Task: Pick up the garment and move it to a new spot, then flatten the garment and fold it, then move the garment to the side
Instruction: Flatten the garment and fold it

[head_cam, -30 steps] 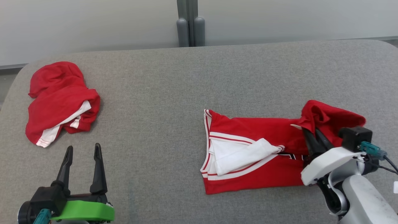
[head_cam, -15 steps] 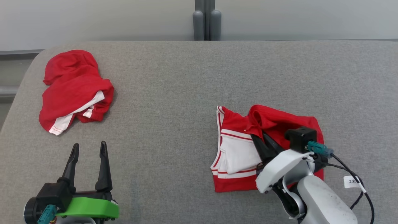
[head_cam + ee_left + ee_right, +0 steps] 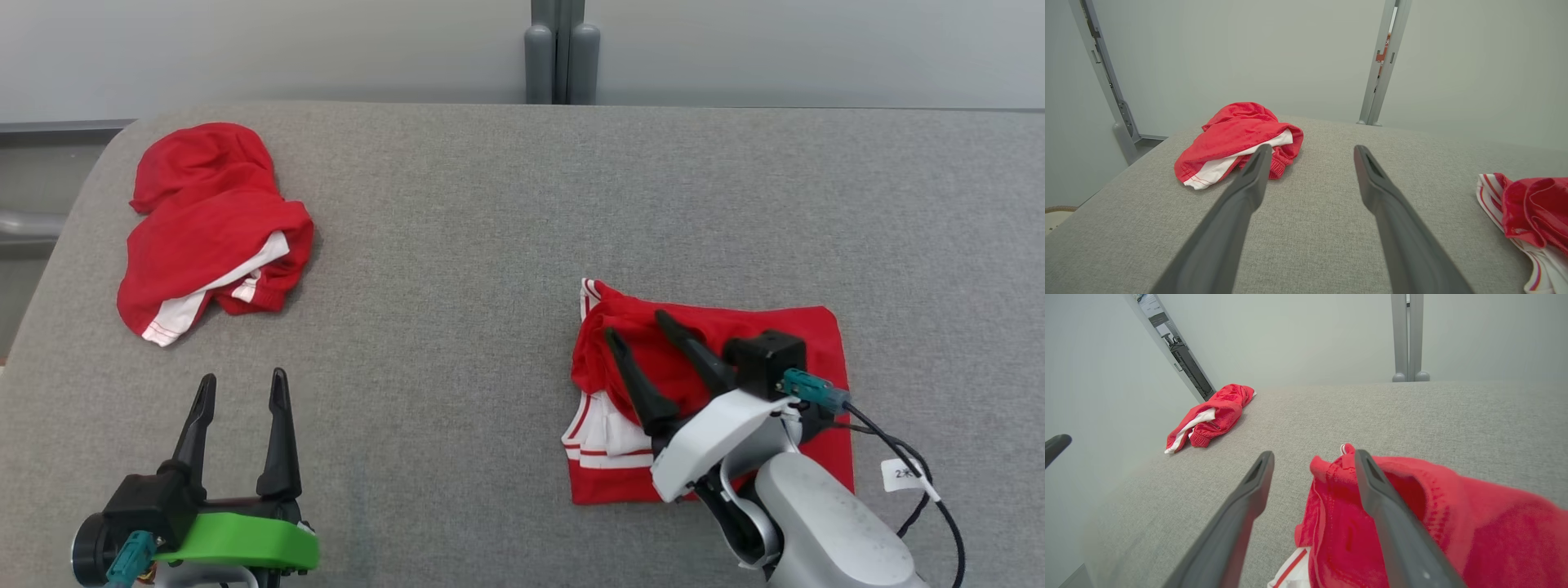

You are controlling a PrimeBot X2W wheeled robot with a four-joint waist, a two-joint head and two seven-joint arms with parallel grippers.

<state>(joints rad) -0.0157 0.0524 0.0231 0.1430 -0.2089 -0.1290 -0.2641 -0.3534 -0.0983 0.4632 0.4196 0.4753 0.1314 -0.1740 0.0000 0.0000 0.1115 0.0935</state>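
Note:
The garment (image 3: 784, 331) is red with white striped trim and lies doubled over on the grey padded table (image 3: 457, 269), right of centre. Its folded-over red layer bunches up at the left end (image 3: 1453, 506), above the white trim. My right gripper (image 3: 634, 324) hovers open just over that bunched edge; one finger (image 3: 1384, 506) rests across the red fabric and nothing sits between the jaws (image 3: 1314, 454). My left gripper (image 3: 243, 376) stands open and empty at the lower left (image 3: 1312, 149), far from the garment (image 3: 1531, 204).
A second red garment with white trim (image 3: 212, 229) lies crumpled at the table's far left (image 3: 1237, 130) (image 3: 1212, 412). A grey post (image 3: 559, 57) stands behind the table against a pale wall. The table's rounded left edge (image 3: 49, 278) drops off to the floor.
My right gripper carried the garment's right end over to the left, doubling it, then opened and let go. The head camera shifted, and the left gripper stayed as it was.

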